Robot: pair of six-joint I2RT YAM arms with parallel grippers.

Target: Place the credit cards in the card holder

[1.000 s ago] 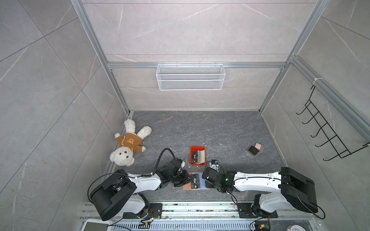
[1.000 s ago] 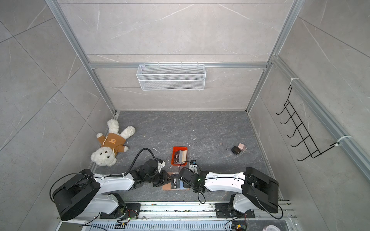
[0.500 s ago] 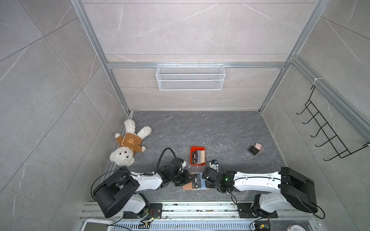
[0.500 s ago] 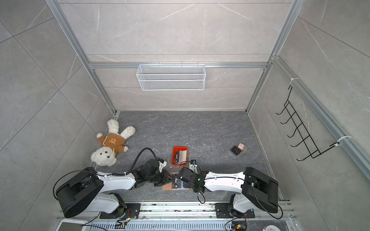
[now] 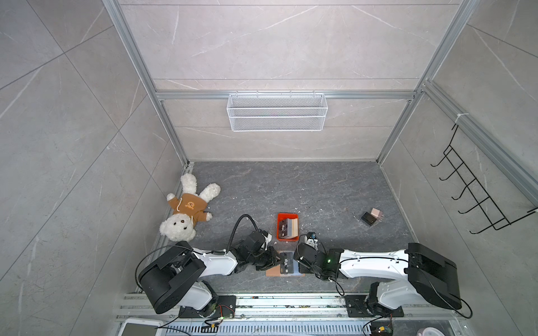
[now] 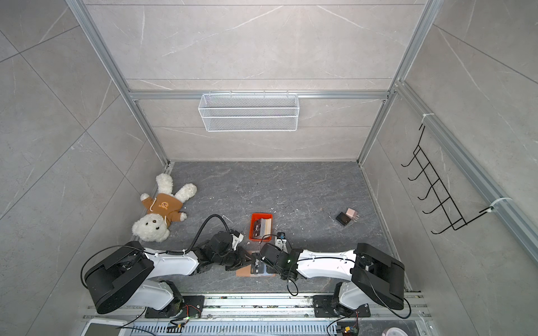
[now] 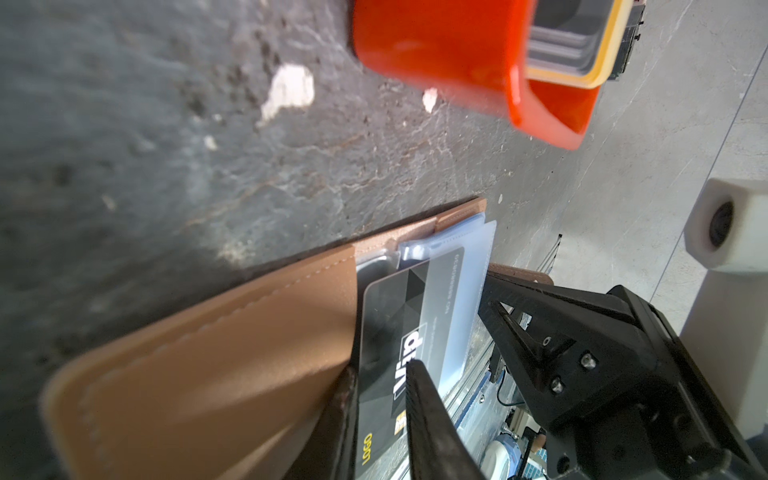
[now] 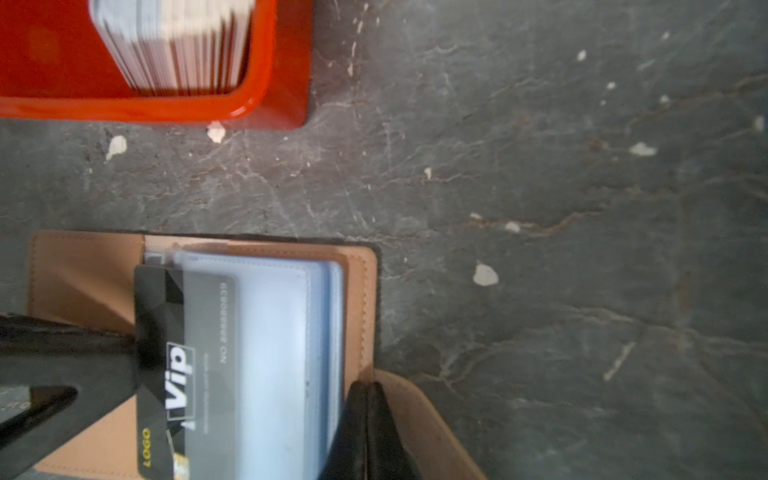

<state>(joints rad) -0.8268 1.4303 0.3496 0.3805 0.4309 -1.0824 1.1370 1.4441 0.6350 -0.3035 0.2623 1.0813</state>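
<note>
The tan card holder (image 5: 273, 272) (image 6: 242, 273) lies open near the front edge of the floor, its clear bluish sleeves (image 8: 274, 332) facing up. My left gripper (image 5: 275, 260) (image 7: 382, 368) is slightly open, its tips against the edge of a black "VIP" credit card (image 7: 390, 316) (image 8: 166, 332). The card's far end lies under the edge of the top sleeve. My right gripper (image 5: 300, 263) (image 8: 368, 384) is shut, its tips at the holder's right edge beside the curved tan tab (image 8: 419, 411). More credit cards (image 5: 288, 227) (image 8: 178, 45) stand in the orange-red tray (image 5: 279, 232).
The tray (image 8: 270, 62) sits just behind the holder. A teddy bear (image 5: 186, 212) lies at the left wall and a black-and-pink block pair (image 5: 372, 217) at the right. A wire basket (image 5: 276, 112) hangs on the back wall, a hook rack (image 5: 477, 200) on the right wall.
The left arm has edged slightly towards the holder pushing the card further into the sleeve. The right arm and the holder have stayed put.
</note>
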